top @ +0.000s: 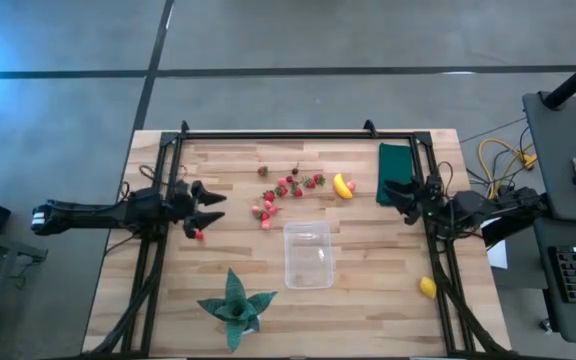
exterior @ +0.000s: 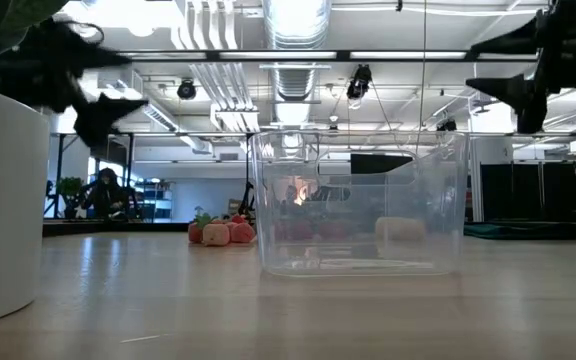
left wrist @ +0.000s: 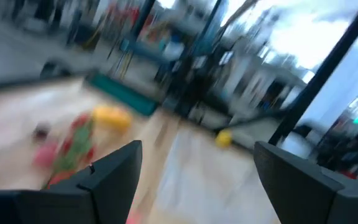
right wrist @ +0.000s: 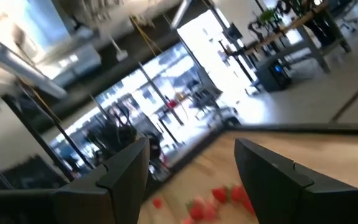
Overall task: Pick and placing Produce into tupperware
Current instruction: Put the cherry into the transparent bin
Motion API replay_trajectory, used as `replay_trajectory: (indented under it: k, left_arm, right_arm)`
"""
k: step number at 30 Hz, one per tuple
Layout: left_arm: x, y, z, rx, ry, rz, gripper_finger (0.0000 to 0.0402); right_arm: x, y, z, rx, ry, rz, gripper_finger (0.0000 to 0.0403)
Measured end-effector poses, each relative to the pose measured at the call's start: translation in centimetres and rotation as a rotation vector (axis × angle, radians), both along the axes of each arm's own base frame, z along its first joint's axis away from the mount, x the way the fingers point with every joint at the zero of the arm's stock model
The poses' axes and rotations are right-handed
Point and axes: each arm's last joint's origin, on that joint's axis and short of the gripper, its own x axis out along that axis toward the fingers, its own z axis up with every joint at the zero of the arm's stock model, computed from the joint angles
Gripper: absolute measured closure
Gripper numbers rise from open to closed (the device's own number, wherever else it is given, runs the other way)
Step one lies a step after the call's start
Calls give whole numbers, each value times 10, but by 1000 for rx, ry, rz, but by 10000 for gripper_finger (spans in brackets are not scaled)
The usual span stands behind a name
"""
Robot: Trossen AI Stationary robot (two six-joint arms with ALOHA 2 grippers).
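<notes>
Left gripper spread, empty, left of strawberries; right gripper parted, empty, far right. Tupperware centre, empty. Banana, lemon unplaced. Nothing done.

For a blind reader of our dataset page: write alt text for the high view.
An empty clear tupperware sits mid-table, small strawberries and a banana scattered beyond it. The open left end effector hovers beside one strawberry; the empty right end effector waits by a green mat, a lemon well in front of it.
</notes>
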Motion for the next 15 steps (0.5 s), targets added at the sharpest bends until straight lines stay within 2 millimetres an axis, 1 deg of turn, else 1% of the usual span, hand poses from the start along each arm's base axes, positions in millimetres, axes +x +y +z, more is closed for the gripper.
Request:
replay_trajectory:
  k: [5,10,13,15]
  left_arm:
    - [-7,0,30,15,-317,7,107]
    - [-24,-1,56,31,-641,7,107]
    - [-33,-2,65,40,-771,7,107]
    - [-36,-2,68,67,-814,21,107]
  right_arm:
    - [-3,-1,8,17,-86,-1,174]
    - [-6,-1,16,70,-194,9,174]
    - [-9,-2,21,88,-257,11,174]
    - [-10,-2,24,99,-295,13,174]
